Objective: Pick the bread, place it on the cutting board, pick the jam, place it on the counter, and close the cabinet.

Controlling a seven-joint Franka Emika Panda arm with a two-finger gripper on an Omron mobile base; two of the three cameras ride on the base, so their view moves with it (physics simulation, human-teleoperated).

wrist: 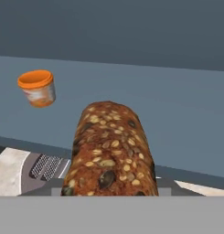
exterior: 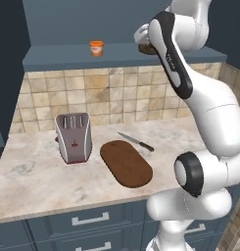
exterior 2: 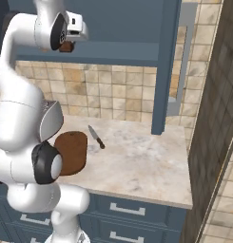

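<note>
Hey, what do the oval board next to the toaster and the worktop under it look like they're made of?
The cutting board looks like dark brown wood with a matte finish, though hardly any grain shows, so that is a guess. The counter looks like polished beige stone, judging by its grey marbled veining and pale edge.

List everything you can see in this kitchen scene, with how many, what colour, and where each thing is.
Seeded dark brown bread loaf: one, brown, held up at shelf height in the jaws.
Small orange jam jar: one, orange with pale band, on the blue-grey cabinet shelf.
Oval dark wooden cutting board: one, dark brown, on the counter right of the toaster.
Silver toaster: one, silver with red trim, on the counter.
Kitchen knife: one, dark handle, behind the board.
Beige marbled stone counter: one, beige.
Open blue-grey cabinet door: one, at the right.
Gripper: one, white, shut on the bread, near the shelf's middle.
</note>
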